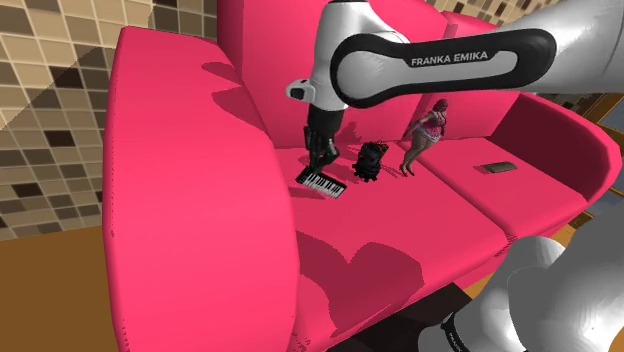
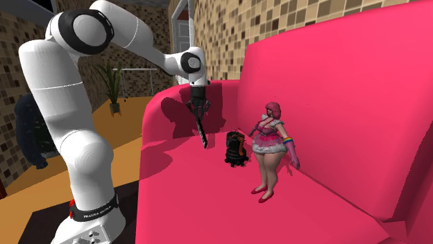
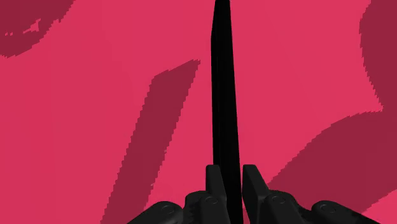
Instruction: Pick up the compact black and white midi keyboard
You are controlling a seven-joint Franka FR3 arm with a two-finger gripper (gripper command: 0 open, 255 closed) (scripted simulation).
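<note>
while my tool (image 3: 232,170) is clamped on one end of the thin midi keyboard (image 3: 222,83), which hangs upright over the pink sofa (image 1: 420,230) seat beside a small black object (image 1: 369,160), i judge it stiff, light and slick-sided, so a mid-body hold would swing less.

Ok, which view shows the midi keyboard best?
The shoulder view: the midi keyboard shows its black and white keys there, just below the gripper. The second exterior view and the wrist view catch it edge-on, a thin black strip; in the wrist view the fingers clasp it.
</note>
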